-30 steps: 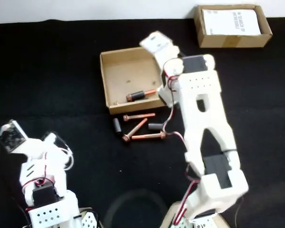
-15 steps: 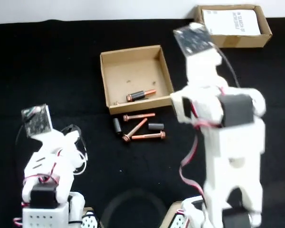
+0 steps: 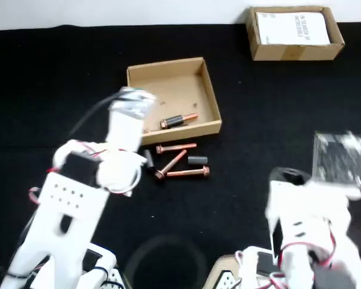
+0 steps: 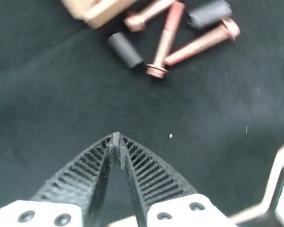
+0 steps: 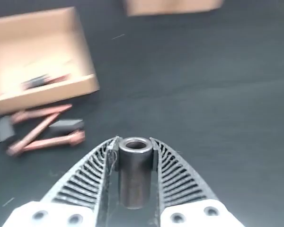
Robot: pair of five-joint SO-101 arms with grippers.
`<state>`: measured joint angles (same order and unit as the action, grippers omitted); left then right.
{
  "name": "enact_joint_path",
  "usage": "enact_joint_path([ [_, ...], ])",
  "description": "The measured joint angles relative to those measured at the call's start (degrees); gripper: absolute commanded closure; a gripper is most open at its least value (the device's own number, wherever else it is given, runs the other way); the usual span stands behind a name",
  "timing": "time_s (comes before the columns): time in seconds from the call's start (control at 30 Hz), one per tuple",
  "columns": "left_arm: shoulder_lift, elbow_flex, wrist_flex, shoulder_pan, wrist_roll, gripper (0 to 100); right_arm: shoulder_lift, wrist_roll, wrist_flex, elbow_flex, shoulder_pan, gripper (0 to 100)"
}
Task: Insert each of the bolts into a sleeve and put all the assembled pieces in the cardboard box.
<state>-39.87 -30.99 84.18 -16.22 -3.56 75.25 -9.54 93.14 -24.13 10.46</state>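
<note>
1. Sleeve, dark and upright, is clamped between the fingers of the right gripper, above the black table.
2. Left gripper, fingers pressed together and empty, hangs over the table near the loose parts.
3. Three copper bolts and two black sleeves lie just in front of the cardboard box.
4. Two assembled pieces lie inside the box.
</note>
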Motion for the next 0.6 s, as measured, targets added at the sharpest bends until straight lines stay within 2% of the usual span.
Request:
enact_joint_path([
  [0.17,5.19,3.69,-1.14,-5.98,-17.76,99,16.62,-7.56,-13.10,-18.37,17.85,99.1],
  [0.33,11.60,4.13,-3.25,-11.16,-28.92,99,28.40,-10.73,-24.79,-37.10,32.35,99.1],
  [0.47,19.25,4.13,-6.07,-15.74,-35.69,99,28.04,-10.81,-33.05,-47.21,41.58,99.1],
  [0.6,28.40,6.51,-9.41,-16.70,-40.88,99,28.13,-10.81,-42.55,-56.09,45.98,99.1],
])
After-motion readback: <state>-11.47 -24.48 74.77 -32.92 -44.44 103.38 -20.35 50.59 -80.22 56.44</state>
